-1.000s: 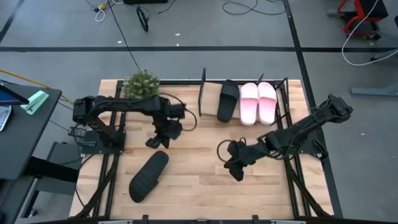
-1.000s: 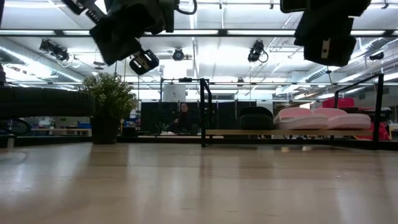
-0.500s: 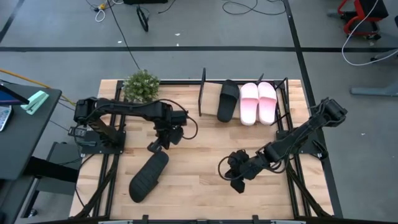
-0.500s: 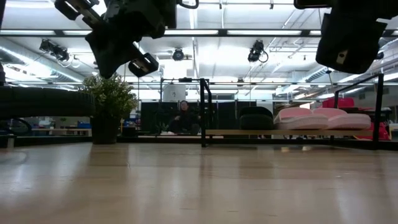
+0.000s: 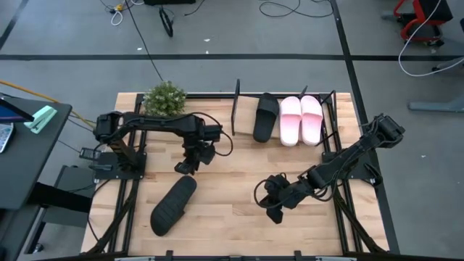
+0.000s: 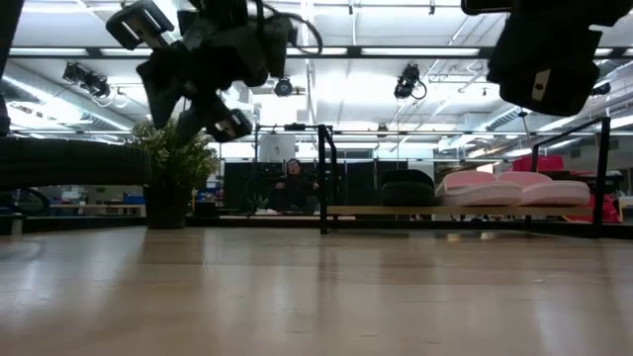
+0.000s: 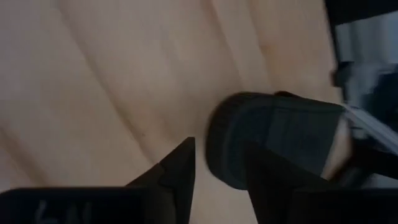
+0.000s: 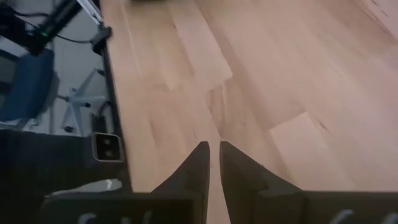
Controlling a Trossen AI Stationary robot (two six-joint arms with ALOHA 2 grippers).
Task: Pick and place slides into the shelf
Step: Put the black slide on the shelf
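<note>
High view is showing four slides: three [image 5: 291, 119] sitting on the shelf [image 5: 235, 109], one black slide [image 5: 172, 205] lying just below the left tool [image 5: 186, 167], fingers parted. Right tool [image 5: 273, 210] is hovering, fingers nearly together, empty.

You have a light, honey-coloured wooden table [image 5: 225, 206] with visible plank seams and faint grain. On it lies one matte black slide [image 5: 173, 205], its sole ribbed with darker grooves in the left wrist view. On the shelf [image 5: 235, 109], thin black rods frame a pale wooden board; there you see another black slide [image 5: 265, 117] beside a pale pink pair [image 5: 301, 120] with whitish straps. Your plant [image 5: 164, 97] is green in a dark pot. Both arms are dark, near black, as are the left gripper [image 5: 187, 166] and right gripper [image 5: 271, 206]. The floor is grey with black lines.
</note>
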